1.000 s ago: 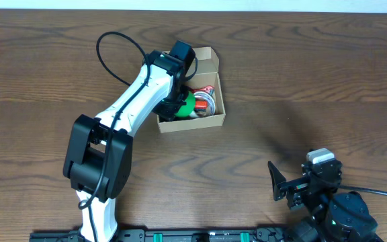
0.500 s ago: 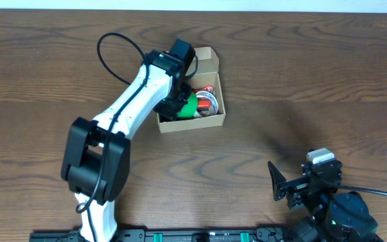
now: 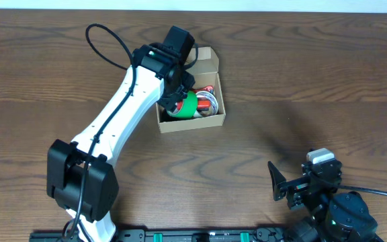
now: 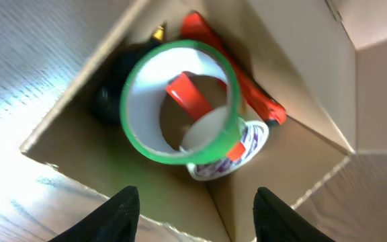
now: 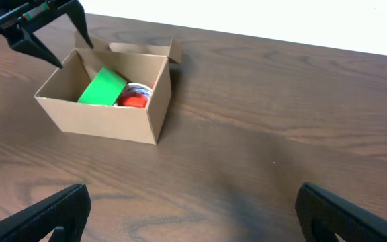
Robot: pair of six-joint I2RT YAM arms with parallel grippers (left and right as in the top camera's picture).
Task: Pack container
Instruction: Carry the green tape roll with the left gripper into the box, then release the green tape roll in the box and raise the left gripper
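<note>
The container [image 3: 210,122] is a small tan cardboard box with its lid flap open toward the back; it also shows in the right wrist view [image 5: 99,124] and the left wrist view [image 4: 294,87]. Inside lie a green tape roll [image 3: 189,105], also in the left wrist view [image 4: 180,101] and the right wrist view [image 5: 103,87], a white roll with purple marks [image 3: 207,102] and a red-orange tool [image 4: 247,94]. My left gripper [image 4: 193,215] is open and empty just above the box's left end. My right gripper [image 5: 193,208] is open and empty over bare table at the front right.
The brown wooden table [image 3: 301,81] spreads on all sides of the box. The left arm [image 3: 123,114] reaches from the front edge diagonally to the box. The right arm's base [image 3: 328,202] sits at the front right.
My left gripper has lifted and drawn back up and left from the box's inside. The green tape roll stays in the box. The right arm has not moved.
</note>
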